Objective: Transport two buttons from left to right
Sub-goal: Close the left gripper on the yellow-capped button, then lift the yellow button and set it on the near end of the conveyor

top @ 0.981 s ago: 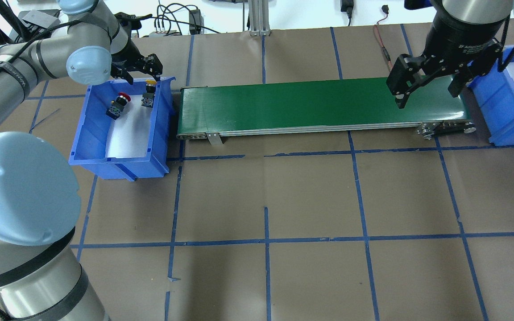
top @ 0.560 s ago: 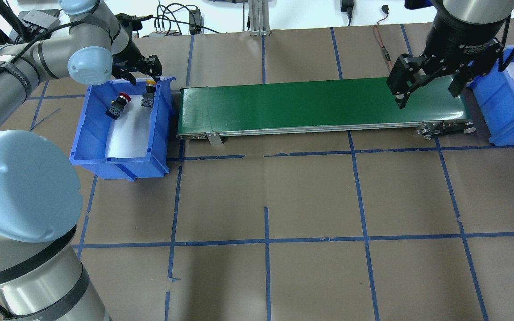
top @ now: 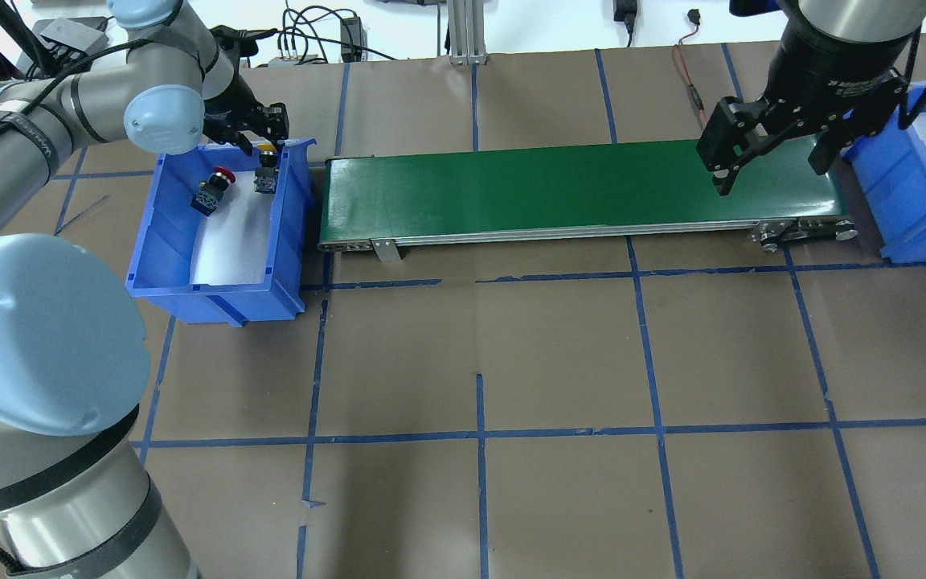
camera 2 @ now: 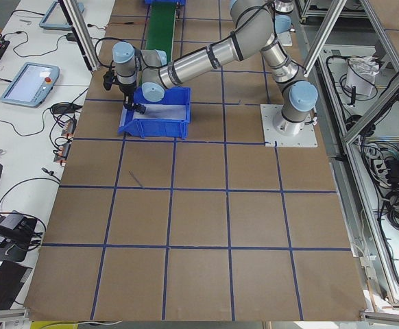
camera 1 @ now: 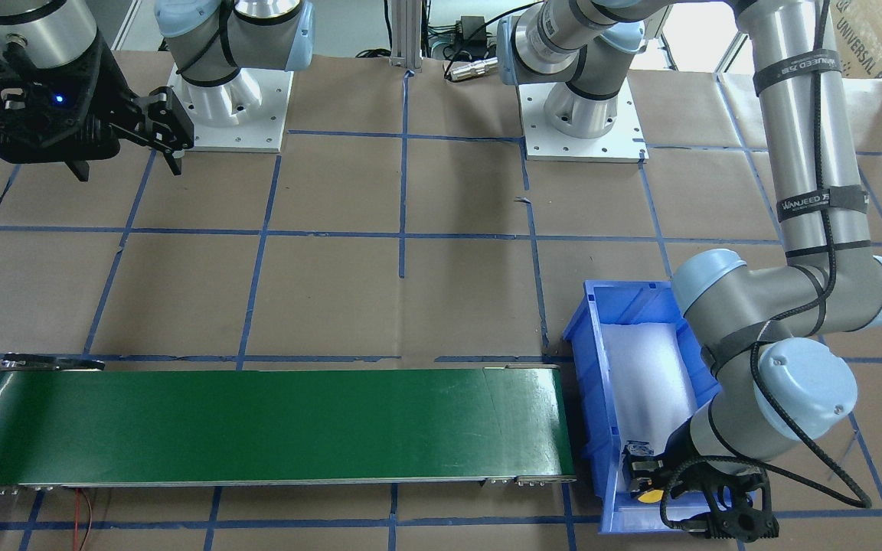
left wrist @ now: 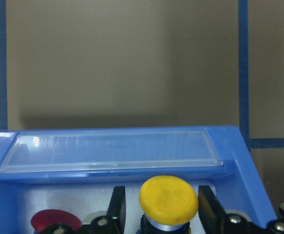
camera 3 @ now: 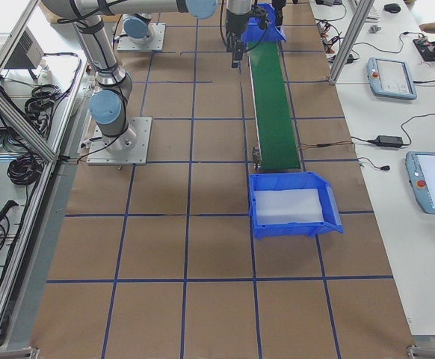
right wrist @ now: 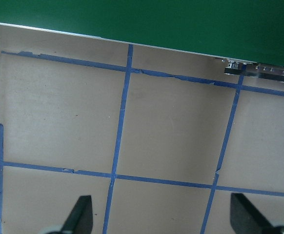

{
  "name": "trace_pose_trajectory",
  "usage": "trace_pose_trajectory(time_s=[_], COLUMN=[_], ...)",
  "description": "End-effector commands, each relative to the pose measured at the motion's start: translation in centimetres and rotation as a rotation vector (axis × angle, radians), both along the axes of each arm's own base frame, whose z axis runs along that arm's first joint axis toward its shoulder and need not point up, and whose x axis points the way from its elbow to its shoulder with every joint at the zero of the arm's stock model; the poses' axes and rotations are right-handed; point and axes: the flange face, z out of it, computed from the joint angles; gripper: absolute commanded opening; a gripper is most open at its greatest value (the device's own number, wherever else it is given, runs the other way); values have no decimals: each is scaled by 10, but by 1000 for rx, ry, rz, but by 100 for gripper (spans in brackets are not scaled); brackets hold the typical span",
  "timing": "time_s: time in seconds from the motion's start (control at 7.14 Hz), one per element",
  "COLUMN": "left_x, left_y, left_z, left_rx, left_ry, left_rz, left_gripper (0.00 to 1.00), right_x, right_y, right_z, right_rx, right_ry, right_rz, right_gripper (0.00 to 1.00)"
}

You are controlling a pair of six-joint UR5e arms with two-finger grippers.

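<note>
In the overhead view, the left bin (top: 159,233) is set on the worktop (top: 559,354) at the 9 o'clock end of the green belt (top: 559,189). Both buttons are contained in the bin's far half. The red button (top: 214,186) lies tilted near the middle. The yellow button (top: 268,170) stands in the 1 o'clock corner, close to the far and right walls. The red button is located at 8 o'clock of the yellow one, apart from it.

The left claw (top: 261,141) is closing around the yellow button. In the wrist view, one finger (left wrist: 116,210) is seen on either side of the yellow cap, and nothing is gripped.

The right claw (top: 768,170) is held spread wide above the 3 o'clock end of the belt. The right bin (top: 909,201) is placed just beyond that end.

Compared with one second earlier, the left claw has partly closed. The buttons and the right claw are unchanged.
</note>
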Motion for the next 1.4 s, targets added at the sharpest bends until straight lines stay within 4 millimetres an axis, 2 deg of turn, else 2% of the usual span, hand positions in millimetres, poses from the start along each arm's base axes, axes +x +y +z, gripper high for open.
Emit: trace_pose_trajectory(time_s=[0.0,0.14,0.28,0.42,0.56,0.84,1.12,1.26], left_x=[0,1,1,-1,0,-7,-17,-25], left_y=[0,0,0,2,8,36,81,87], left_z=[1,2,3,17,39,105,184,201], left_rx=[-1,0,-1,-18,-27,-2,29,38], left_ry=[-2,-12,-14,-18,-17,-17,-8,5], left_rz=[2,3,3,1,3,2,47,103], left_gripper=[50,42,38,36,36,37,37,37], right_x=[0,0,0,0,0,0,0,0], right_y=[0,0,0,0,0,0,0,0], right_z=[0,0,-1,0,0,0,-1,-1], right_rx=[0,0,1,0,0,0,1,1], right_ry=[2,2,0,2,0,0,0,0], right_rz=[0,0,-1,0,-1,-1,-1,-1], right_gripper=[100,100,100,100,100,100,100,100])
